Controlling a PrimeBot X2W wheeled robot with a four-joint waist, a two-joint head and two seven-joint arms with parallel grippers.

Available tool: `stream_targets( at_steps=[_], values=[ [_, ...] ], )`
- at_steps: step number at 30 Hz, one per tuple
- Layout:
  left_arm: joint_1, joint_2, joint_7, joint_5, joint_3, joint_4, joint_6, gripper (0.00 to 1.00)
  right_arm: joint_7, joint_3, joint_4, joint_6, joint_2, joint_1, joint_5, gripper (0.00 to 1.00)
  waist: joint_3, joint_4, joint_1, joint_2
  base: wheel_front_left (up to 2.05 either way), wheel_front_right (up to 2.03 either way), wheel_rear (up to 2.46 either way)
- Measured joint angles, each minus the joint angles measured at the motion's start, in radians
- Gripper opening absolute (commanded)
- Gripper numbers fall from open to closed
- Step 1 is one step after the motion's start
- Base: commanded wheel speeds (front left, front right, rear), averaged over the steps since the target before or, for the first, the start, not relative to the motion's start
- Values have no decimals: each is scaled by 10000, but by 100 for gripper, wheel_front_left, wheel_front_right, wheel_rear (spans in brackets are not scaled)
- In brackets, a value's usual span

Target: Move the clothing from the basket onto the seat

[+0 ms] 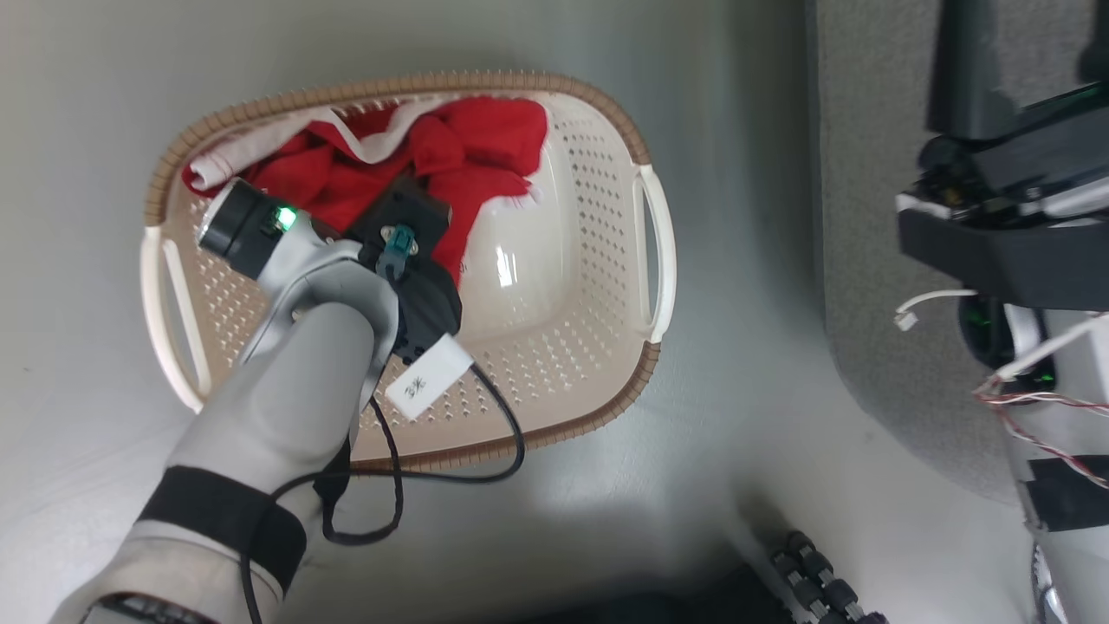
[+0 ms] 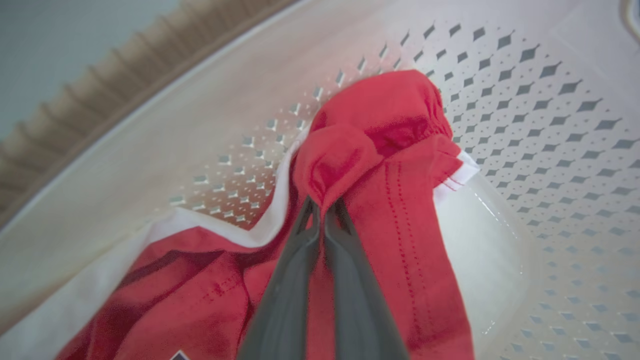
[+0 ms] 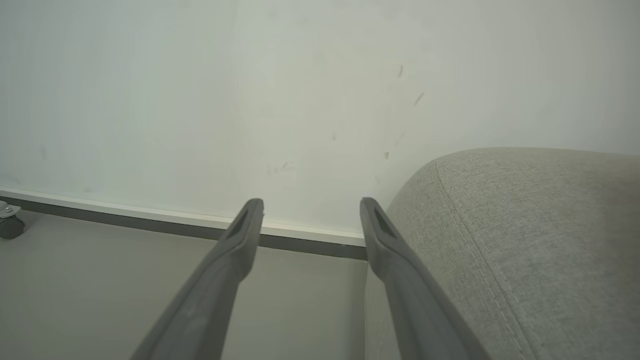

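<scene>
The basket (image 1: 606, 113) sits on the floor (image 1: 745, 277), left of the seat (image 1: 866, 260) and apart from it. The clothing (image 1: 485, 147) lies heaped in its far left part, the left gripper (image 2: 322, 205) in the heap

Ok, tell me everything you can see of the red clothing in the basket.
The clothing is a crumpled heap of bright red fabric, thin and soft-looking, with white trim, stitched seams and a gathered edge. It lies inside the basket, bunched against the wall toward the top of the head view, and the rest of the bottom is bare. The left gripper is shut on a raised fold of it, which bulges just past the fingertips.
</scene>
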Motion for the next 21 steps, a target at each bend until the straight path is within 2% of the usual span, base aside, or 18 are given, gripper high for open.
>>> stream_targets(
  at_steps=[8, 14, 21],
  values=[
    [620, -19, -330, -332, 17, -313, -449, 0, -6, 238, 947, 203, 123, 122, 2, 100, -787, 124, 0, 0, 0, 0, 0],
    [974, -25, -453, -1022, 84, -1127, -853, 0, -17, 290, 1664, 320, 163, 273, 15, 100, -1560, 271, 0, 0, 0, 0, 0],
    [1116, -38, -500, -1383, 207, -1820, -1039, 0, -59, 226, 2382, 407, 163, 678, 105, 100, -2501, 516, -1, -1, 0, 0, 0]
  ],
)
